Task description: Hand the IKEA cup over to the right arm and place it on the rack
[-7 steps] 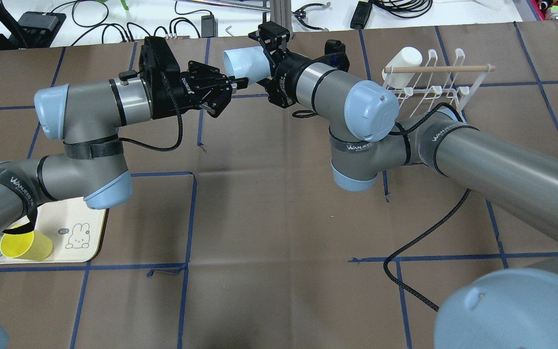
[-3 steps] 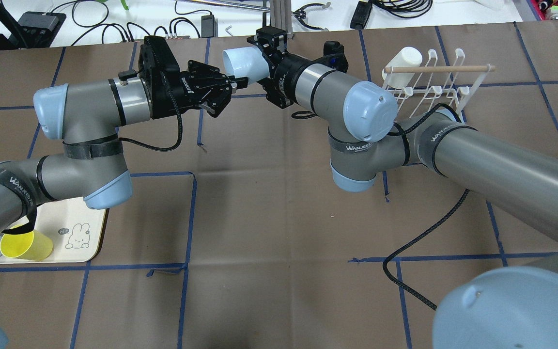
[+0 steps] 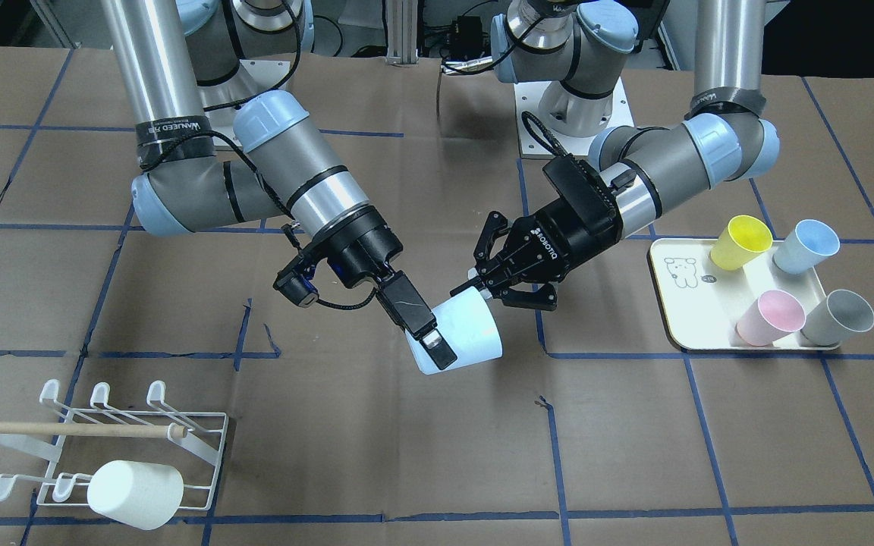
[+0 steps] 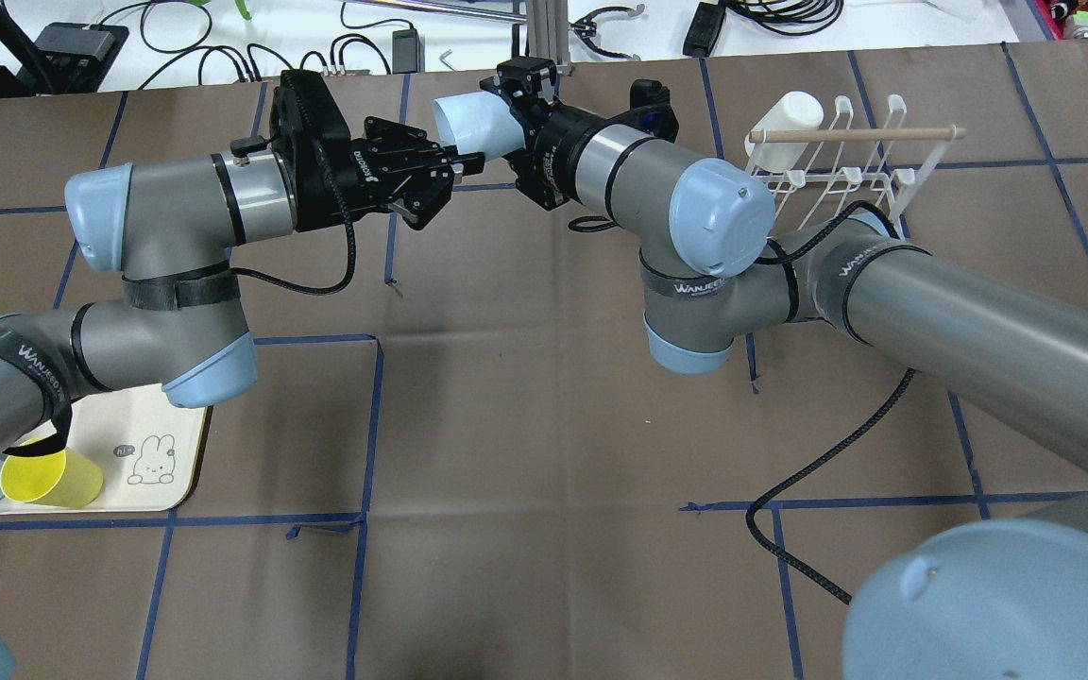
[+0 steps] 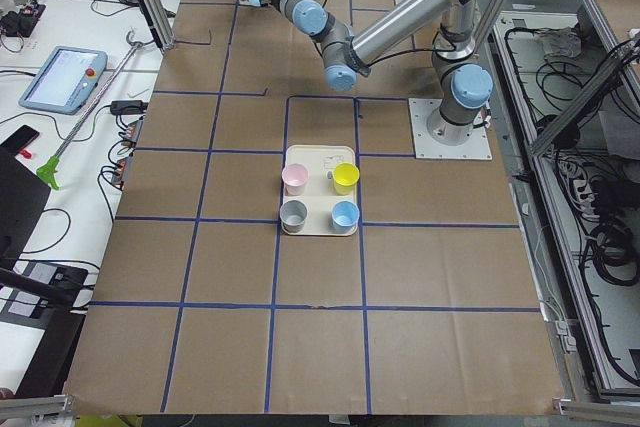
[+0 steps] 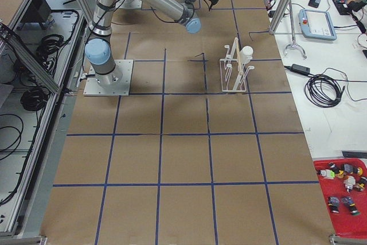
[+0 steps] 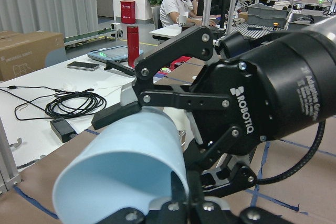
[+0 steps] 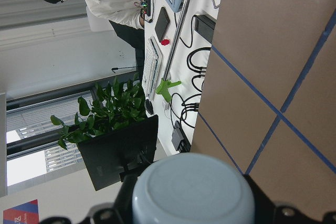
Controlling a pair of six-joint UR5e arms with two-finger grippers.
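A light blue cup [image 3: 467, 334] hangs in the air between the two grippers, over the far middle of the table [image 4: 473, 123]. My right gripper [image 3: 446, 343], with long blocky fingers [image 3: 423, 327], is shut on the cup's wall near its base. My left gripper [image 3: 494, 296], with linkage fingers, is nearly shut at the cup's mouth end, and one fingertip [image 3: 463, 290] lies at the cup's edge. The left wrist view shows the cup [image 7: 126, 166] with the right gripper behind it. The white wire rack [image 3: 126, 440] with a wooden dowel stands to the right [image 4: 846, 161].
A white cup [image 3: 133, 493] hangs on one of the rack's prongs. A cream tray [image 3: 683, 318] on my left side holds a yellow [image 3: 740, 241], a blue [image 3: 805, 246], a pink [image 3: 769, 317] and a grey cup [image 3: 837, 317]. A black cable [image 4: 818, 463] trails over the table near the right arm.
The right gripper has closed on the cup, and the cup has stayed in place. The left gripper has stayed in place.
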